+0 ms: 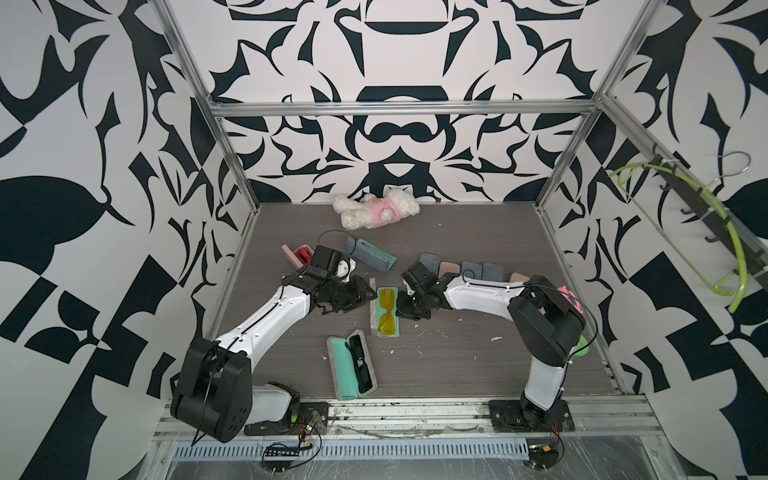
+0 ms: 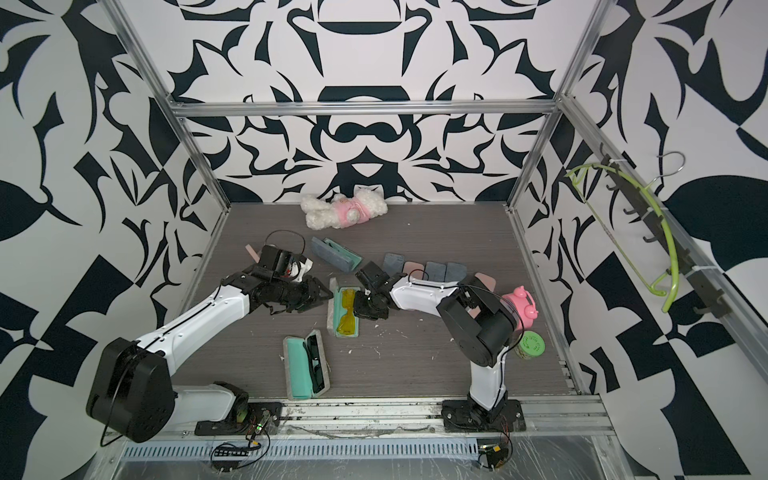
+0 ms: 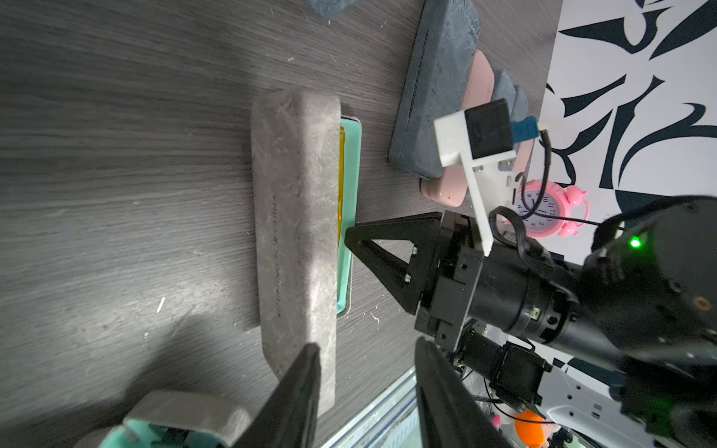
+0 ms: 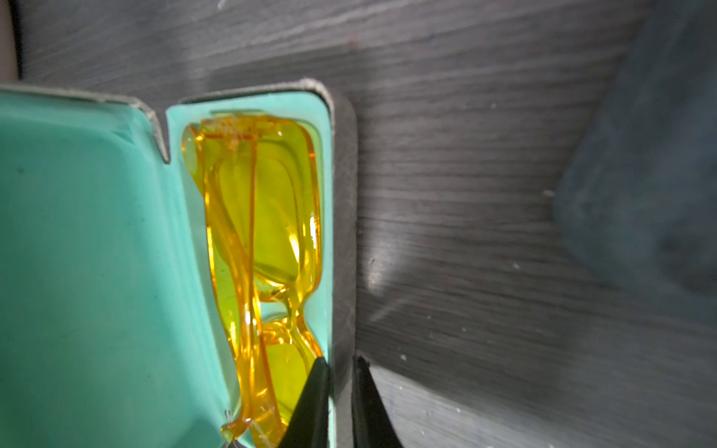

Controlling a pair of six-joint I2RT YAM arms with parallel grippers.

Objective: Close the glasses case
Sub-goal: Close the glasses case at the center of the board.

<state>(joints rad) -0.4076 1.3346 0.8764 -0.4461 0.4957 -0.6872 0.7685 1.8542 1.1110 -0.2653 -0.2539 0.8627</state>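
The glasses case (image 1: 388, 335) lies open mid-table, grey outside and teal inside, with yellow glasses (image 1: 386, 309) in its base. Its lid (image 1: 373, 313) stands upright along the left side; the left wrist view shows the lid's grey outside (image 3: 295, 217). My left gripper (image 1: 368, 295) (image 2: 326, 296) is at the lid's outer face. It is open (image 3: 366, 343), one finger overlapping the lid's end, nothing between the fingers. My right gripper (image 1: 401, 306) (image 2: 357, 309) is shut (image 4: 340, 360) on the base's right wall (image 4: 343, 232), one finger inside beside the yellow glasses (image 4: 267, 217).
A second open case with black glasses (image 1: 353, 365) lies nearer the front. An open blue-grey case (image 1: 370, 253) and a pink case (image 1: 297, 255) sit behind my left arm. A row of closed cases (image 1: 469, 270), a plush toy (image 1: 376, 210), a pink clock (image 2: 521, 309) and a green tin (image 2: 530, 345) stand around.
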